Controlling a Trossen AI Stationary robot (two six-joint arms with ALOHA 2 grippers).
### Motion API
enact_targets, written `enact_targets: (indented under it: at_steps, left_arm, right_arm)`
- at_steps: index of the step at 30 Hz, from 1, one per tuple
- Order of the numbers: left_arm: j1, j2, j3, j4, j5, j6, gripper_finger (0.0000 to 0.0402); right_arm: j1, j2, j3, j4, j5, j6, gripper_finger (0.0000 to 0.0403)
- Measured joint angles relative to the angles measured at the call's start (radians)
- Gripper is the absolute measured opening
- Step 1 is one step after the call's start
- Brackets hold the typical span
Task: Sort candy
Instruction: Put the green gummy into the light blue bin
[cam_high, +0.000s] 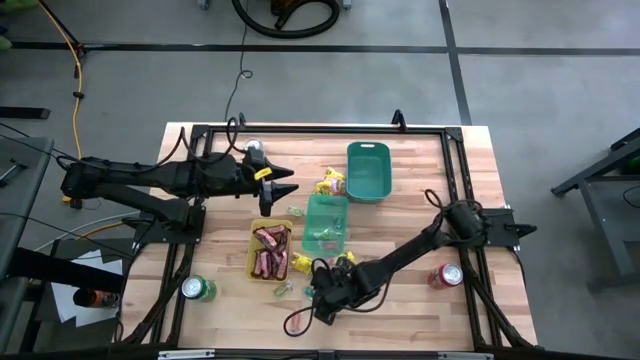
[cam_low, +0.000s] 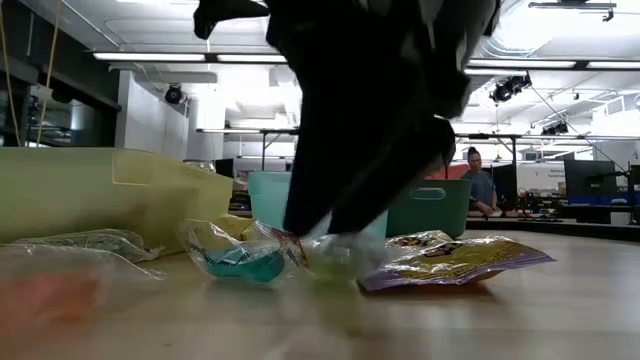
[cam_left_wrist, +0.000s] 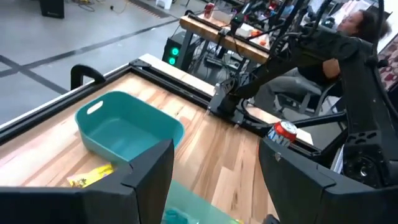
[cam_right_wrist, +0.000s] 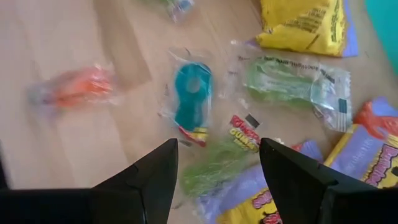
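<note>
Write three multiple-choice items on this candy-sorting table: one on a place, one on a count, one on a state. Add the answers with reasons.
1. Where do the dark red-brown bars lie?
A. In the yellow tray
B. In the far teal tray
C. On the bare table beside the red can

2. How many drink cans stand on the table?
A. None
B. Two
C. Five

3. How are the fingers of the right gripper over the loose candy?
A. Shut on a yellow packet
B. Shut on nothing
C. Open, holding nothing

Answers:
1 A, the high view shows the bars inside the yellow tray.
2 B, a green can at the near left and a red can at the near right.
3 C, the right wrist view shows its fingers apart above a green sweet.
</note>
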Motion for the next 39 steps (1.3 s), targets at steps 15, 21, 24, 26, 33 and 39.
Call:
enact_targets:
  at_steps: [15,21,24,26,33,39]
  left_arm:
    - [0.001,0.0,0.0,-0.025,-0.008,-0.004,0.0223]
    - [0.001,0.0,0.0,-0.024,-0.008,0.006,0.0223]
    - [0.001,0.0,0.0,-0.024,-0.008,0.006,0.0223]
    - [0.001,0.0,0.0,-0.024,-0.008,0.006,0.0223]
    - [0.001,0.0,-0.001,-0.023,-0.008,0.006,0.0223]
    - [0.001,0.0,-0.001,-0.023,-0.012,0.013,0.0223]
  right_arm:
    - [-0.004,0.009,0.001,-0.008,0.003,-0.078,0.0022]
    - [-0.004,0.004,0.034,-0.038,-0.055,-0.095,0.0005]
    - [0.005,-0.014,0.103,-0.148,-0.049,-0.137,0.0005]
    - [0.009,-0.033,0.157,-0.239,-0.038,-0.179,0.0002]
    - [0.034,-0.17,0.217,-0.714,0.131,-0.166,0.0001]
    - [0.081,-0.447,-0.051,-0.741,0.266,0.08,0.0001]
